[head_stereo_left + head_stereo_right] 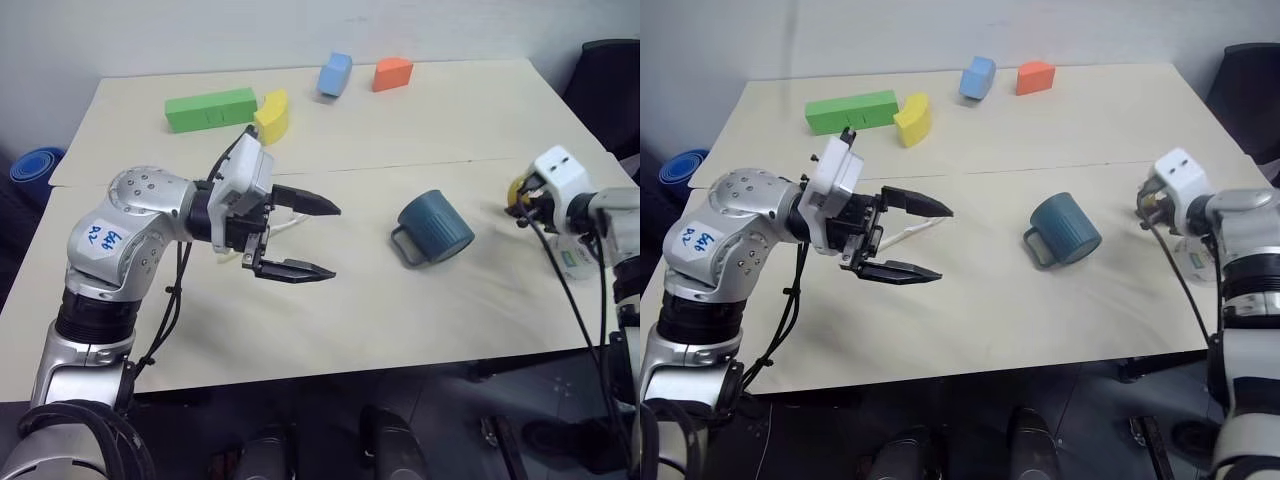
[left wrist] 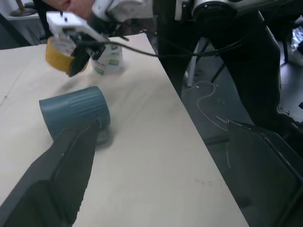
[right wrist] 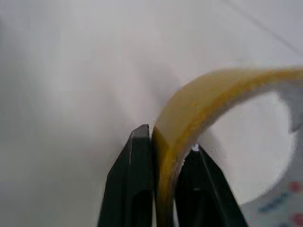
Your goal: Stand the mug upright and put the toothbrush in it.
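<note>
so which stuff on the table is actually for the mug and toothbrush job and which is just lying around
For the job:
- mug, lying on its side
- toothbrush, flat on the table behind the left tool

Lying about:
- green block
- yellow block
- blue block
- orange block
- yellow tape roll, its band between the right tool's fingers
- clear tape roll

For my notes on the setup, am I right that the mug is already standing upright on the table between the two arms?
Not quite: the mug does sit on the table between the two arms, but it is lying on its side, handle towards the robot, as the left eye view shows.
</note>
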Controlling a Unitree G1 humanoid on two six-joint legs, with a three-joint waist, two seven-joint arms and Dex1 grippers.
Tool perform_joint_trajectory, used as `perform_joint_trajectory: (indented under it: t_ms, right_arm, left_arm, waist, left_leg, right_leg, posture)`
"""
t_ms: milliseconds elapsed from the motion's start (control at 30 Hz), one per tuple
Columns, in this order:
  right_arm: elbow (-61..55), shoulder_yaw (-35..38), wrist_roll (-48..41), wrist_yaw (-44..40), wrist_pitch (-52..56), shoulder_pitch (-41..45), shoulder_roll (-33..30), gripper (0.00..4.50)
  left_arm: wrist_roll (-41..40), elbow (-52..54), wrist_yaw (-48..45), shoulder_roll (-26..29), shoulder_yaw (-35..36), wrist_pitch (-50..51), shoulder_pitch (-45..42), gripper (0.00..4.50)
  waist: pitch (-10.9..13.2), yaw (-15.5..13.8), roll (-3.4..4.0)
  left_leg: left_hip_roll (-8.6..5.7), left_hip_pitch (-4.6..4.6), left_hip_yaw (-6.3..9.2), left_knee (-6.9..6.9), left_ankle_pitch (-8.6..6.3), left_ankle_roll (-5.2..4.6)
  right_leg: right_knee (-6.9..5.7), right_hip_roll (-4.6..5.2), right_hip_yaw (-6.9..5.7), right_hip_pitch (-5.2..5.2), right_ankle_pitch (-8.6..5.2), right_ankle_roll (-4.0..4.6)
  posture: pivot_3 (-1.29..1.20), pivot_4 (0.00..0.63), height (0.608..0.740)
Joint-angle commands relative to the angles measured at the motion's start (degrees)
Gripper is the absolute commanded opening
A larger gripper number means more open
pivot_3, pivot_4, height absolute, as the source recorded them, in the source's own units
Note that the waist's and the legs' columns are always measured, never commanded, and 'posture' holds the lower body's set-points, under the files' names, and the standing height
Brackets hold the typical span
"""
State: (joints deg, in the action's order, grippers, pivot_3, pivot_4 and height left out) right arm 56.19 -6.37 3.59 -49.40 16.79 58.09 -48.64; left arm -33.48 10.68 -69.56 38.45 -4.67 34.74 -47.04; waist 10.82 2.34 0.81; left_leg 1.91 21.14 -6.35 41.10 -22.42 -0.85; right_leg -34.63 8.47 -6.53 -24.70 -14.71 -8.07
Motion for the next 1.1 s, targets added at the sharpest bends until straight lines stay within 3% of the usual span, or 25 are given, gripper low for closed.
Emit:
perform_joint_trajectory:
  t_ms: [33,167,267,400,533,633,800,1100]
  right_arm:
    - [5.45,0.54,2.46,3.9,-5.65,4.43,-0.76,1.84]
    - [5.87,-0.55,5.08,1.95,-8.33,6.62,-2.54,3.14]
    - [-5.21,0.9,4.23,-2.6,-4.51,6.22,-5.54,3.14]
    - [-36.28,6.75,-3.45,-5.99,16.42,-1.95,-5.63,3.14]
    - [-71.86,9.41,-12.67,-1.43,44.44,-14.17,2.64,3.14]
    - [-85.66,9.1,-13.8,6.21,55.85,-21.35,11.9,3.14]
    - [-92.16,6.1,-12.87,14.63,60.32,-27.16,16.94,3.14]
    - [-89.48,1.91,-11.98,22.76,58.3,-28.6,18.13,3.14]
  left_arm:
    - [-0.51,1.66,0.07,0.69,1.08,-0.09,-0.91,4.5]
    - [-0.64,2.09,-0.02,1.93,1.69,0.27,-0.06,4.5]
    - [-1.14,3.03,0.3,3.16,2.64,0.94,1.18,4.5]
    - [-1.81,4.19,0.82,4.4,3.81,1.74,2.68,4.5]
    - [-1.7,3.85,0.85,4.47,3.55,1.84,2.78,4.5]
    - [-0.94,2.52,0.54,3.93,2.44,1.22,1.66,4.5]
    - [-0.36,0.8,-0.33,3.38,1.58,0.72,-0.4,4.5]
    - [1.0,-0.96,-1.37,2.61,0.94,-0.66,-1.74,4.5]
  waist:
    - [0.02,0.14,0.04]
    - [0.02,0.16,0.04]
    - [0.04,0.01,0.07]
    - [0.06,-0.44,0.13]
    - [0.01,-0.91,0.05]
    - [0.0,-1.4,0.03]
    - [-0.01,-3.16,0.01]
    - [-0.01,-2.03,0.0]
  left_leg:
    - [0.0,0.02,0.01,0.01,0.0,-0.01]
    - [0.0,0.02,0.04,0.04,0.01,-0.01]
    - [0.0,0.04,0.07,0.05,0.01,-0.01]
    - [0.04,0.07,0.15,0.05,0.01,0.0]
    - [0.09,0.06,0.32,0.2,0.03,0.04]
    - [0.04,0.09,0.33,0.33,0.03,0.05]
    - [-0.14,0.21,0.41,0.45,0.01,0.02]
    - [-0.11,0.1,0.36,0.26,0.03,0.04]
  right_leg:
    - [0.0,0.01,0.0,-0.02,0.0,0.0]
    - [-0.01,0.03,0.0,0.01,0.0,0.0]
    - [-0.02,0.03,-0.01,0.01,0.0,0.0]
    - [-0.14,0.01,-0.04,-0.09,0.0,0.0]
    - [-0.3,-0.01,-0.14,0.02,0.0,0.0]
    - [-0.3,0.0,-0.14,0.08,0.0,0.0]
    - [-0.2,0.06,-0.07,0.13,0.0,0.0]
    - [-0.16,0.02,-0.09,0.13,0.0,0.0]
  posture:
    - [0.0,0.15,0.74]
    - [0.0,0.15,0.74]
    - [0.0,0.15,0.74]
    - [0.0,0.15,0.74]
    - [0.0,0.15,0.74]
    - [0.0,0.15,0.74]
    - [0.0,0.15,0.74]
    - [0.0,0.15,0.74]
